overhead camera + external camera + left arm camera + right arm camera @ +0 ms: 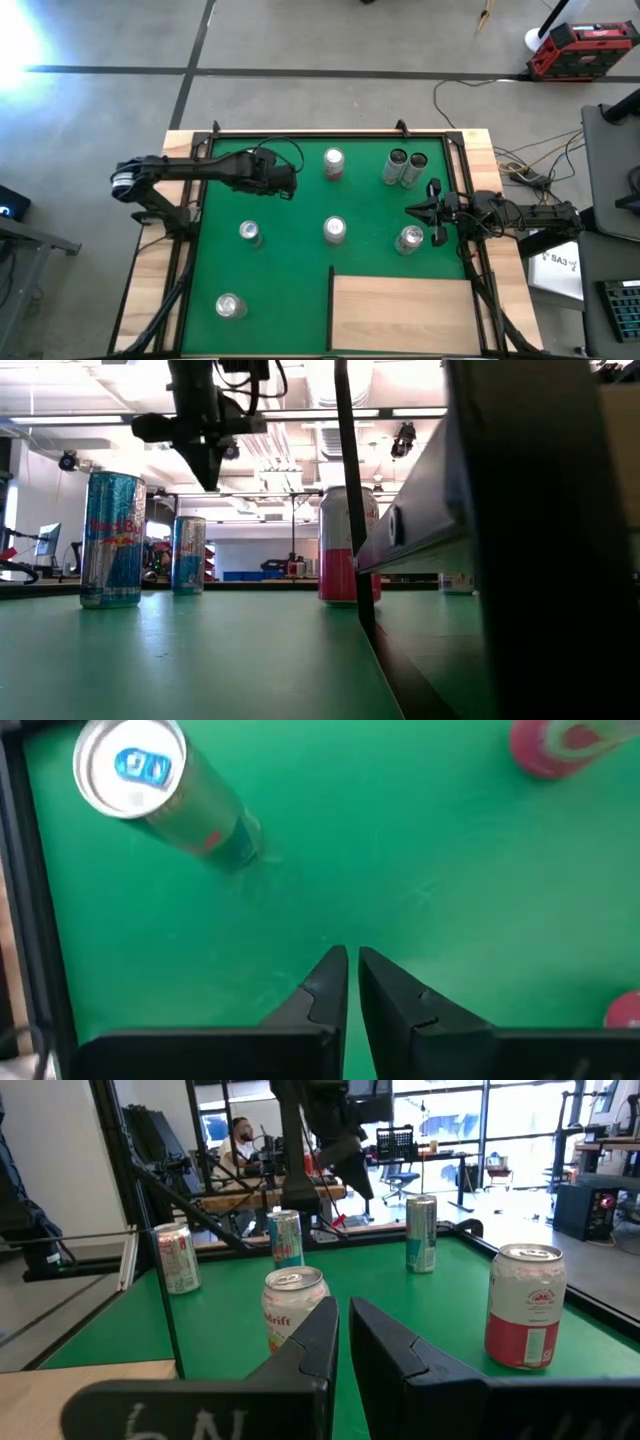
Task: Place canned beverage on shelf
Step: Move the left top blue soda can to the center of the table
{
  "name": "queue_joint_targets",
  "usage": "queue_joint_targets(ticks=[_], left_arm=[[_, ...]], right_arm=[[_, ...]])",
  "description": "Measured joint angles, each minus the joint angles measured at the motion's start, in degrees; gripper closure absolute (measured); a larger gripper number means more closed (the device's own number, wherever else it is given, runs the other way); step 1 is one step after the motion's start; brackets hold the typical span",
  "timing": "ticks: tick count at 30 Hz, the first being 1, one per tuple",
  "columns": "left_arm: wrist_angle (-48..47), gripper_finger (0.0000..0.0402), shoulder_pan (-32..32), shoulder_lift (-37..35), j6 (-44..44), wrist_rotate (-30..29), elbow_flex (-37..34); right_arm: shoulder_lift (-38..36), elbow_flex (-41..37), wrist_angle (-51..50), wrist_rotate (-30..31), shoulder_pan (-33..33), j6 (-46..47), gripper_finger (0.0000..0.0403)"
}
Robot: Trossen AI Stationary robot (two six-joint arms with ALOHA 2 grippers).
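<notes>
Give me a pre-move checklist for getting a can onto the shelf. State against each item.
1. Shelf top bare, ready to receive a can: ok.
2. Left gripper holds nothing, jaws shut, above the green mat: ok.
3. Right gripper holds nothing, jaws shut at the mat's right edge: ok.
4. Jaws opened for a grasp: not ok, both shut.
5. Nearest can upright beside the right gripper: ok.
6. Can's weight or fill: cannot tell.
</notes>
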Motion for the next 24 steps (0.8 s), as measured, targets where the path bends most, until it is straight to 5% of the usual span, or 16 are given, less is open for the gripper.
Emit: queue_joint_targets(ticks=[7,16,24], left_arm=[[1.0,0.0344,5.6,-2.4,-2.8,6.6,-3.0],[0.7,0.0251,6.3,-2.8,-3.2,3.9,-3.1],[-1.5,0.0131,8.9,-2.8,-6.4,2.6,-3.1]], right_arm=[[0.0,0.0,0.0,0.0,0.0,0.0,0.0380],[0.0,0.0,0.0,0.0,0.0,0.0,0.0380],[0.0,0.0,0.0,0.0,0.0,0.0,0.0380]])
